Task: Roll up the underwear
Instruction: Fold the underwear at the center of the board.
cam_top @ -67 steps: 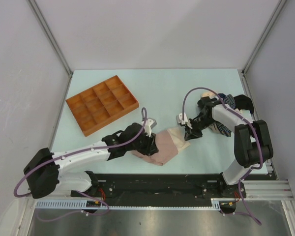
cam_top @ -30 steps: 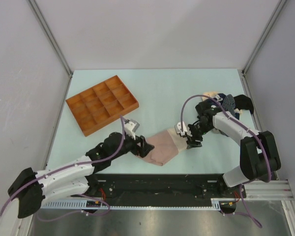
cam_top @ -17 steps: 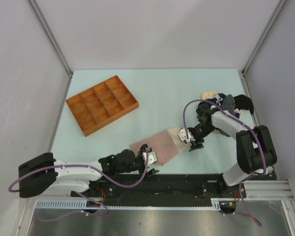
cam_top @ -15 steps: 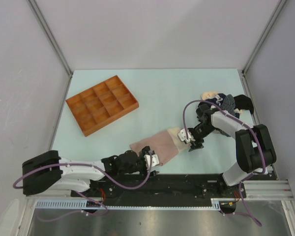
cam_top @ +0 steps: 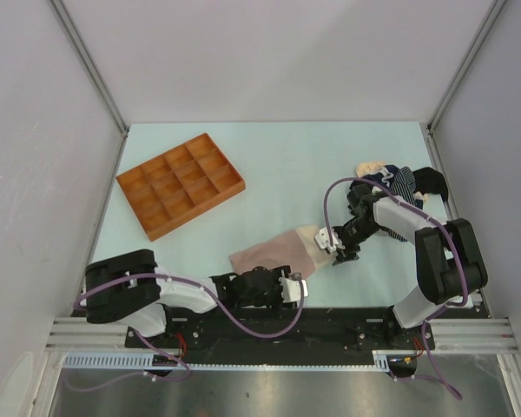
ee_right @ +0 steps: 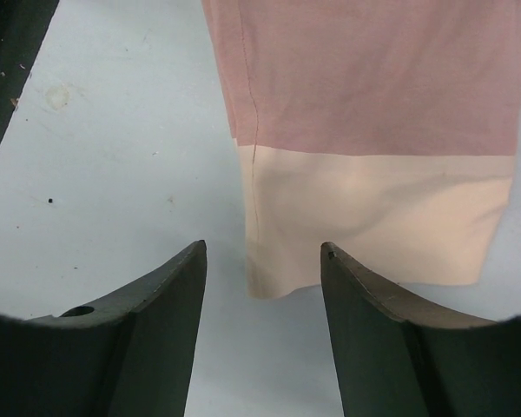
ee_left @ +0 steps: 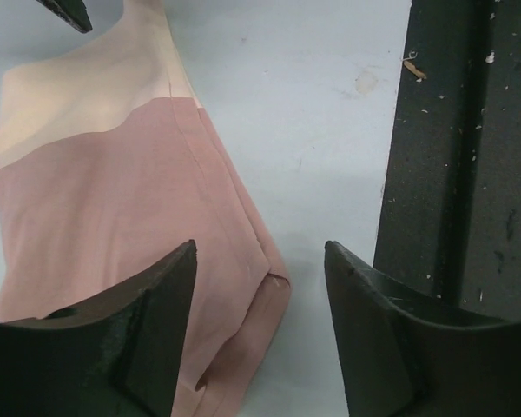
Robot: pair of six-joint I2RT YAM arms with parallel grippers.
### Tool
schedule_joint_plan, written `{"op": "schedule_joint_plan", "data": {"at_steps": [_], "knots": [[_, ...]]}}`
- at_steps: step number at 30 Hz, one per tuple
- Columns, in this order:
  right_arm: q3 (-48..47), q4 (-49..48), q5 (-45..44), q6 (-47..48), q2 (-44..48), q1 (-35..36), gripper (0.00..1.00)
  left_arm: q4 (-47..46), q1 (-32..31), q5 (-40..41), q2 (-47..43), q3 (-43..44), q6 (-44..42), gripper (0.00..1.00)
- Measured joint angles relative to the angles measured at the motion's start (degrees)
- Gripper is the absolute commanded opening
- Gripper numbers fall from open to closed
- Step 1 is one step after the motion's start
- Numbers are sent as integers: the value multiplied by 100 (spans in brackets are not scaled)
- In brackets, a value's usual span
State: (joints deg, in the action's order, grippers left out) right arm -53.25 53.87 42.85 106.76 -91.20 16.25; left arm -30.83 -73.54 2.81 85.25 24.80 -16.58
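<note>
A pale pink underwear with a cream waistband lies flat near the table's front edge. My left gripper is low at its near end, open, and the folded pink corner lies between the fingers without being pinched. At the other end my right gripper is open too. It straddles the corner of the cream waistband, with its fingertips on either side of that corner.
More underwear, navy striped, black and cream, is piled at the back right behind the right arm. An orange compartmented tray sits at the back left. The black base rail runs close beside the left gripper.
My left arm has swung from the garment's left side down and right to its near corner, its jaws narrowing. The right gripper has stayed at the cream end and opened.
</note>
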Motion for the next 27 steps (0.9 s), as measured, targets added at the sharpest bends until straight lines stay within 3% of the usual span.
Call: {"op": "schedule_joint_plan", "data": {"at_steps": [10, 16, 22, 27], "knots": [[92, -24, 15, 0, 0, -48, 57, -22, -39, 306, 254, 42, -2, 51], [107, -31, 13, 0, 0, -76, 57, -66, -52, 446, 420, 144, -4, 37], [140, -46, 13, 0, -2, -101, 57, -35, -61, 459, 476, 170, 4, 17], [162, -129, 0, -4, -90, -57, 57, 7, -61, 450, 476, 170, 7, 9]]}}
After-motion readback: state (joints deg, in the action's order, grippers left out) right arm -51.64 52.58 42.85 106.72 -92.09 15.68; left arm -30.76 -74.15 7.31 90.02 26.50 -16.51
